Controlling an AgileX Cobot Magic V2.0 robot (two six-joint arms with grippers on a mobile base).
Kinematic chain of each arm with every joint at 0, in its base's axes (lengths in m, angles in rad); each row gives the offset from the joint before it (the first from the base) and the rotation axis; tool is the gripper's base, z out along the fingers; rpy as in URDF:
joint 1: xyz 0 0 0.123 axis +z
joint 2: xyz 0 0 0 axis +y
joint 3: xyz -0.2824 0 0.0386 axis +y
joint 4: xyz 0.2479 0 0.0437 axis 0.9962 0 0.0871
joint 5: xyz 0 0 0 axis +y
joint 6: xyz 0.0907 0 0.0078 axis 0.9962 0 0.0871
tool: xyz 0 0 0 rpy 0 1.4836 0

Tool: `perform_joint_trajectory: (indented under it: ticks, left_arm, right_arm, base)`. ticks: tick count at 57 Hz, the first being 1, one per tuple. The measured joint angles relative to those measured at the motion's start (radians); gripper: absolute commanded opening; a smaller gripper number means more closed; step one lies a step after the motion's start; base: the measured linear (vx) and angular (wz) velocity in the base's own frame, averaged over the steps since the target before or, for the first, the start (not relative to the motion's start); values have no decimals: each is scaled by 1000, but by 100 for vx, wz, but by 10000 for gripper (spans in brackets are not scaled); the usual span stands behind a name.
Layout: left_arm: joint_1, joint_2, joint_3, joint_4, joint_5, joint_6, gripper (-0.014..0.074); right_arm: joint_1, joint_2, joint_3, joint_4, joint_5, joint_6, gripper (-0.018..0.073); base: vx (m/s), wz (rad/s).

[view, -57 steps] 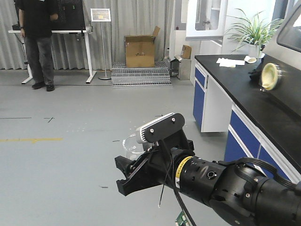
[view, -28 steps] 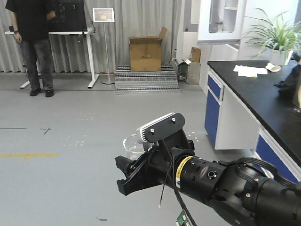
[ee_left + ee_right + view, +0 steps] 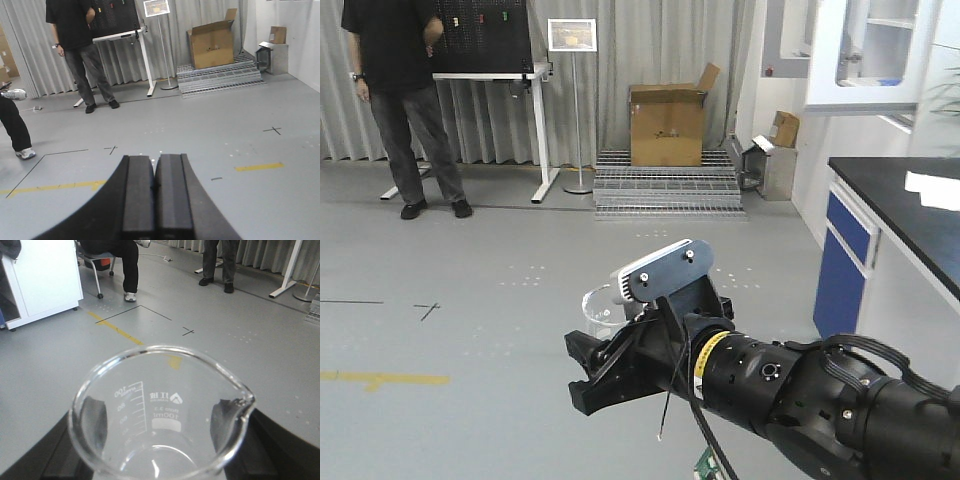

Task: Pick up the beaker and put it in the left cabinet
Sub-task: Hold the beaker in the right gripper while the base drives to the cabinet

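Note:
The beaker (image 3: 160, 410) is a small clear glass with a flared rim, a pouring lip and a 100 ml scale. It fills the lower half of the right wrist view. My right gripper (image 3: 160, 432) is shut on it, a dark finger (image 3: 95, 422) pressed to each side of the glass. In the front view the beaker (image 3: 599, 305) pokes up above the right gripper (image 3: 605, 340), held over the bare floor. My left gripper (image 3: 155, 162) is shut with nothing between its pads and points forward, nearly level. The left cabinet is out of view.
A person (image 3: 405, 95) stands at the back left by a white desk (image 3: 495, 80). A cardboard box (image 3: 667, 125) sits on metal grating steps (image 3: 670, 190). A black counter on blue drawers (image 3: 880, 200) runs along the right. A white cabinet (image 3: 45, 275) stands at the far left.
The whole scene has slid to the right in the front view: the counter has moved toward the right edge, and the plant has left the frame. The right gripper still holds the beaker the same way.

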Motion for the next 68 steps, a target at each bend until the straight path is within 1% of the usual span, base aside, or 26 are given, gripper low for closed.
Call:
perform_joint_trajectory:
  ticks: [68]
  left_arm:
    - [0,0,0,0,0,0,-6]
  right_arm:
    - [0,0,0,0,1,1,-8]
  base:
    - [70,3]
